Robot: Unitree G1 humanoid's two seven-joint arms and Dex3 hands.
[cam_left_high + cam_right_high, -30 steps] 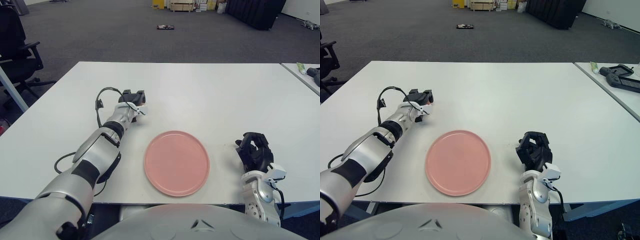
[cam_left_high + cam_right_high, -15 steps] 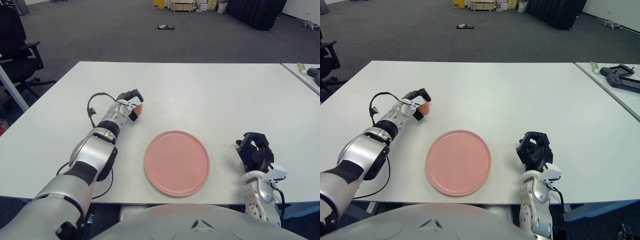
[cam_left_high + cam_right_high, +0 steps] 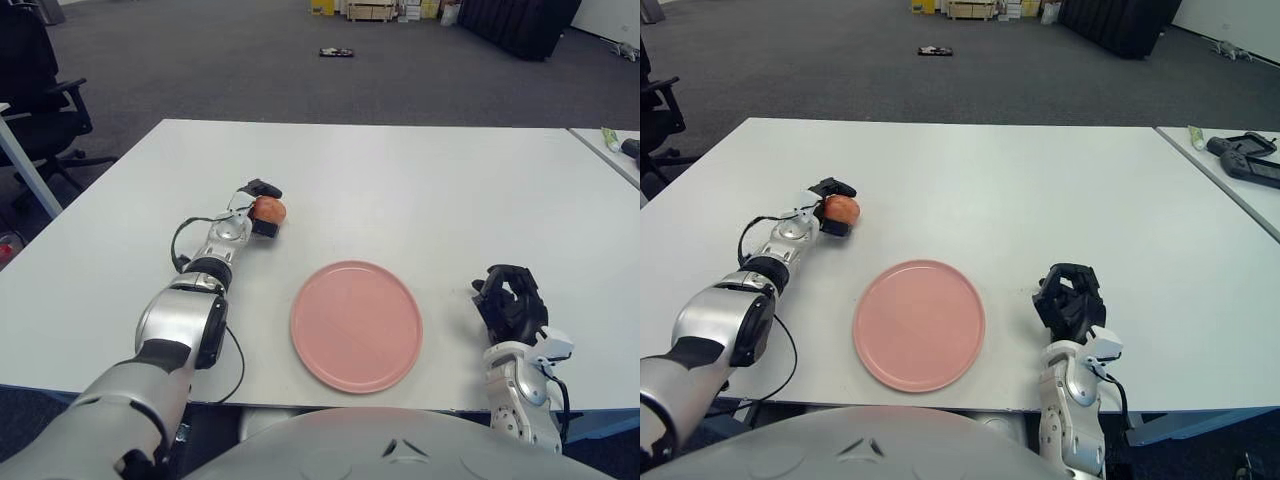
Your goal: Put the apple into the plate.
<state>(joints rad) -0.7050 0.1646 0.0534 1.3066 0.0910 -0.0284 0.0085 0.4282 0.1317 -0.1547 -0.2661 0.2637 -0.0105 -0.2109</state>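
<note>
The apple, now uncovered and clasped by the left hand after it rolled over, sits on the table up-left of the empty pink plate, ready to lift, while the curled, empty right hand shows right of the plate.

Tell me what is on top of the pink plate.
Nothing lies on the pink plate; its whole face shows bare. The apple sits up-left of it in the left hand. The right hand shows curled to the plate's right.
</note>
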